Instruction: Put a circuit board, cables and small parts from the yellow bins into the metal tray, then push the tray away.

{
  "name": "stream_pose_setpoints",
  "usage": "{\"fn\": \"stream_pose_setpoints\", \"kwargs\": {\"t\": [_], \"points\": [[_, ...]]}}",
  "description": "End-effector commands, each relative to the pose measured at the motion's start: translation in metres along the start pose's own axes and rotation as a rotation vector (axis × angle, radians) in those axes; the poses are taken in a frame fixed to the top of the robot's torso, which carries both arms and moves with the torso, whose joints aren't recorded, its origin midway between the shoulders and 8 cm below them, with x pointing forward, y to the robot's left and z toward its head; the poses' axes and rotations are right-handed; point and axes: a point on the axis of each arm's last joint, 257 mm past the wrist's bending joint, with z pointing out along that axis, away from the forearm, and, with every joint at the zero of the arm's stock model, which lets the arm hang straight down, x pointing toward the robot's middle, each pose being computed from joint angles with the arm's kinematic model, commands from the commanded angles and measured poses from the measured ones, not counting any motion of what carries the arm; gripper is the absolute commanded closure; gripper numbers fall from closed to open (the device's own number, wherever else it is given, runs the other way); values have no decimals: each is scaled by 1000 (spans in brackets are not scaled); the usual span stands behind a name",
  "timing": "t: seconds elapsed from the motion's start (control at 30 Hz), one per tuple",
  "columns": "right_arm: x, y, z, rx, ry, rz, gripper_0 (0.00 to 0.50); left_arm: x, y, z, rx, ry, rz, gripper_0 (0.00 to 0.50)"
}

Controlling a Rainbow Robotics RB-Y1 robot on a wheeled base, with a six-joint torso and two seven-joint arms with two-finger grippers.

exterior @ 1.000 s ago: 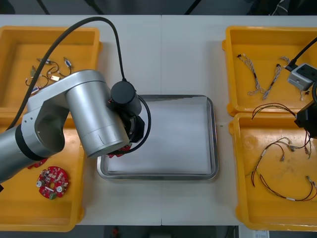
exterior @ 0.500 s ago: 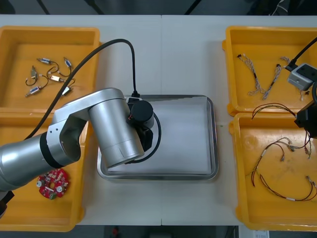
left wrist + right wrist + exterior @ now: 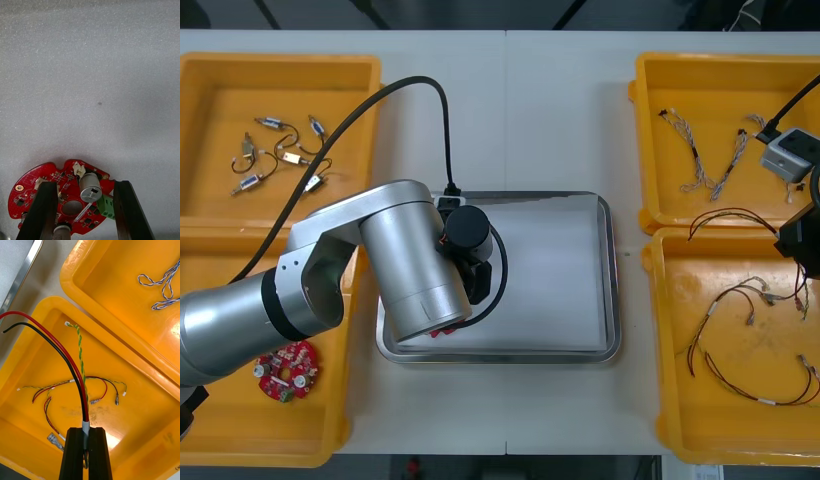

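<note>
A round red circuit board [image 3: 63, 187] lies flat on the white floor of the metal tray [image 3: 608, 300]. My left gripper [image 3: 85, 183] stands open over it, one finger on each side, no longer pinching it. In the front view the left arm covers the tray's left part and a red sliver of the board [image 3: 442, 331] peeks out below the wrist. My right gripper [image 3: 87, 429] hangs over the near right yellow bin [image 3: 150, 427], shut on a red and black cable [image 3: 56, 345] that rises from its fingers beside a twisted yellow-green strand [image 3: 80, 352].
A second red circuit board [image 3: 285, 368] lies in the near left bin. The far left bin holds small metal parts [image 3: 280, 150], the far right bin twisted blue and white cables [image 3: 710, 165]. More red and yellow cables [image 3: 750, 340] lie in the near right bin.
The left arm swung from the tray's left rim to over the tray floor, then its fingers opened and let go of the circuit board. The right arm has stayed still.
</note>
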Motion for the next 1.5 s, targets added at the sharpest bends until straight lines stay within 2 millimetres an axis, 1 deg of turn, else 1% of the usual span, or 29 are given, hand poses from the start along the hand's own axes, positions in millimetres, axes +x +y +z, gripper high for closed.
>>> {"fn": "stream_pose_setpoints", "kwargs": {"t": [0.03, 0.1, 0.13, 0.2, 0.3, 0.37, 0.43, 0.47, 0.5, 0.63, 0.73, 0.9, 0.93, 1.03, 1.07, 1.1, 1.13, 1.17, 1.2, 1.23, 1.33, 1.5], "points": [[-9, 3, -3, 2, -18, 0, 500, -9, -12, -10, 30, -41, -23, 22], [-9, 3, -3, 2, -18, 0, 500, -13, -10, -17, 34, -56, -14, 4], [-9, 3, -3, 2, -18, 0, 500, -14, -10, -20, 36, -59, -11, 2], [-9, 3, -3, 2, -18, 0, 500, -19, -9, -31, 51, -58, -10, 0], [-9, 3, -3, 2, -18, 0, 500, -31, -8, -48, 72, -77, -14, 0], [-9, 3, -3, 2, -18, 0, 500, -44, -1, -66, 75, -93, -21, 0], [-9, 3, -3, 2, -18, 0, 500, -53, 4, -80, 89, -91, -34, 0], [-2, 6, 6, -18, 6, 14, 500, -58, 7, -87, 99, -85, -43, 0], [-3, 6, 6, -18, 6, 13, 500, -60, 9, -90, 105, -81, -47, 0], [-9, 6, 4, -11, -7, -6, 500, -79, 24, -113, 137, -58, -105, 0], [-15, 9, 3, -12, -13, -29, 500, -89, 34, -124, 147, -49, -138, 0], [-29, 26, 4, -11, -10, -119, 500, -108, 65, -143, 151, -5, -235, 0], [-33, 31, 5, -11, -8, -142, 500, -115, 75, -148, 150, -3, -261, 0], [-42, 44, 8, -15, -5, -205, 500, -129, 98, -158, 146, 13, -325, 0], [-46, 51, 10, -20, -7, -229, 500, -135, 109, -160, 136, 12, -347, 0], [-50, 56, 11, -24, -10, -248, 500, -137, 115, -162, 133, 14, -361, 0], [-55, 63, 14, -33, -14, -272, 500, -143, 126, -165, 122, 7, -380, 0], [-58, 65, 15, -31, -18, -283, 500, -145, 132, -165, 113, 4, -388, 0], [-64, 76, 18, -40, -25, -317, 500, -151, 146, -168, 95, -8, -410, 0], [-68, 79, 18, -42, -30, -330, 500, -153, 151, -168, 90, -13, -419, 0], [-83, 101, 23, -49, -43, -410, 500, -167, 179, -171, 63, -36, -469, 0], [-102, 136, 34, -59, -43, -542, 500, -185, 219, -175, 29, -63, -476, 0]]}}
